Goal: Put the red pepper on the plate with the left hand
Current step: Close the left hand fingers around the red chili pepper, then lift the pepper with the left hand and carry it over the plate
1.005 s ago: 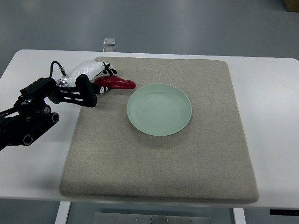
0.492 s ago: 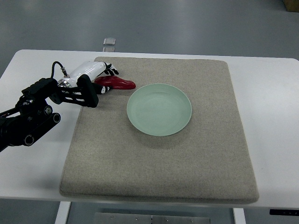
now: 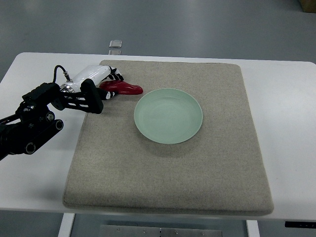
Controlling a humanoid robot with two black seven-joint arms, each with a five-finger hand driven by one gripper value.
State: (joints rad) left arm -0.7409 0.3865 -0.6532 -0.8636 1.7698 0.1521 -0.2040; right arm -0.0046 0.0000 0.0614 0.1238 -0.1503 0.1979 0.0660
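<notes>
A red pepper (image 3: 125,88) lies on the grey mat (image 3: 173,163) just left of a pale green plate (image 3: 168,115), which has nothing on it. My left hand (image 3: 111,85) comes in from the left edge and sits over the pepper's left end. Its dark fingers (image 3: 117,76) reach behind the pepper and the thumb (image 3: 109,95) is in front, closed around that end. The pepper's right end points toward the plate and still rests on the mat. The right arm is out of view.
The mat covers most of a white table (image 3: 286,98). My left arm's black forearm and joints (image 3: 34,118) lie over the table's left part. A small clear object (image 3: 116,44) sits at the table's far edge.
The left hand's fingers shifted slightly around the pepper's left end. The pepper and the plate have not moved.
</notes>
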